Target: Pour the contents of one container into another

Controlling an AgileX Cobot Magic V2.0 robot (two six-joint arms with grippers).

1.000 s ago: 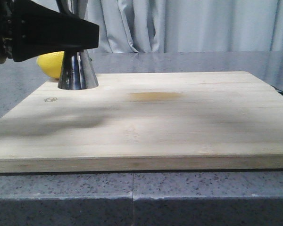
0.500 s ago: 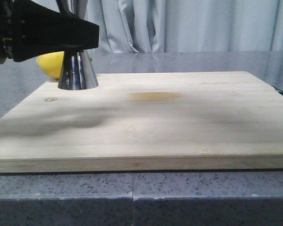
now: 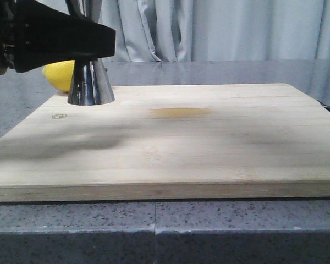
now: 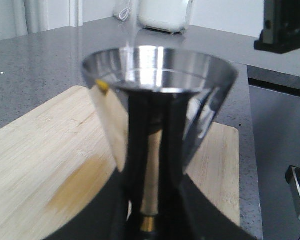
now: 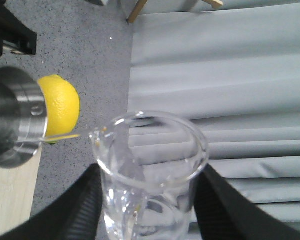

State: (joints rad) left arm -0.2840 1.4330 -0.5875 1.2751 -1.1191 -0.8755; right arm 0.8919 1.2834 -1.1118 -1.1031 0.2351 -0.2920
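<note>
The steel jigger [image 3: 91, 85] is held above the far left corner of the wooden board [image 3: 170, 148]. My left gripper [image 3: 93, 52] is shut round its narrow waist, where the gold band [image 4: 148, 223] shows between the black fingers [image 4: 190, 212]. Its open upper cup [image 4: 157, 85] faces up. The clear glass beaker [image 5: 150, 165] is tipped on its side in my right gripper [image 5: 150, 212], which is shut on it. The beaker's pour lip points at the jigger's rim [image 5: 20, 120]. A thin stream [image 5: 65, 136] runs from the lip to that rim. The front view does not show the beaker or the right gripper.
A yellow lemon [image 3: 59, 74] lies on the grey counter [image 3: 220, 71] just behind the jigger, also seen as the lemon [image 5: 62, 105] beside the rim. A light brown stain [image 3: 181, 113] marks the board. Pale curtains [image 3: 236, 27] hang behind.
</note>
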